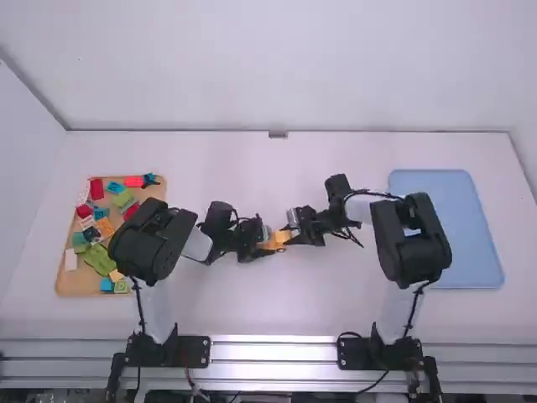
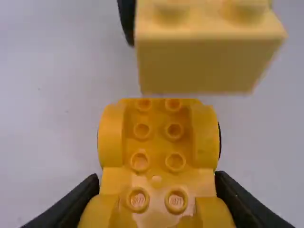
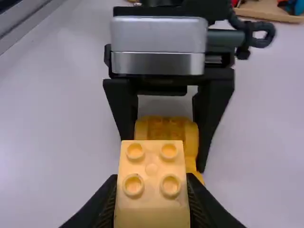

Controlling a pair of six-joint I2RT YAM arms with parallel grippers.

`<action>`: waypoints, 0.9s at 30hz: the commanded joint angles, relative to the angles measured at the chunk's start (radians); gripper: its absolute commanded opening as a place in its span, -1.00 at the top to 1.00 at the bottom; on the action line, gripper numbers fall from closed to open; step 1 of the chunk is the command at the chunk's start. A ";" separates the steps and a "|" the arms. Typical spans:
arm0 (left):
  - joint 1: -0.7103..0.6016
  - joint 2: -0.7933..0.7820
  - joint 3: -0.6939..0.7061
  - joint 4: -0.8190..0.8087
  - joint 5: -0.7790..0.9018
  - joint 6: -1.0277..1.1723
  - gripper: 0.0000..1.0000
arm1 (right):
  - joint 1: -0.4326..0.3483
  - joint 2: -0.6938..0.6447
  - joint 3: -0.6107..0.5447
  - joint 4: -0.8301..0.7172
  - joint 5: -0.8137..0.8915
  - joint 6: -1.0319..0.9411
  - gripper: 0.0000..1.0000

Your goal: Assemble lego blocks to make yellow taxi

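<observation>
Loose blocks (image 1: 99, 256) are kept in the left tray (image 1: 67, 286). Mid-table, the yellow car base (image 2: 156, 142) is clasped by the left gripper (image 2: 157, 184); just right, a paler block (image 3: 152, 209), seemingly yet to be joined, is pinched by the right gripper (image 3: 152, 179).

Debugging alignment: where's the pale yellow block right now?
Right wrist view: the pale yellow block is clamped in the right gripper, close to the yellow car base held by the left gripper. High view: near the middle.
</observation>
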 commanded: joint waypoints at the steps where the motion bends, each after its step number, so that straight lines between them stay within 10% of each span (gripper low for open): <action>1: -0.003 0.010 0.020 -0.038 0.020 0.056 0.27 | 0.013 -0.002 -0.019 0.051 0.013 0.144 0.69; 27: -0.003 0.010 0.082 -0.222 0.068 0.167 0.26 | 0.023 -0.002 -0.168 0.359 0.062 0.383 0.69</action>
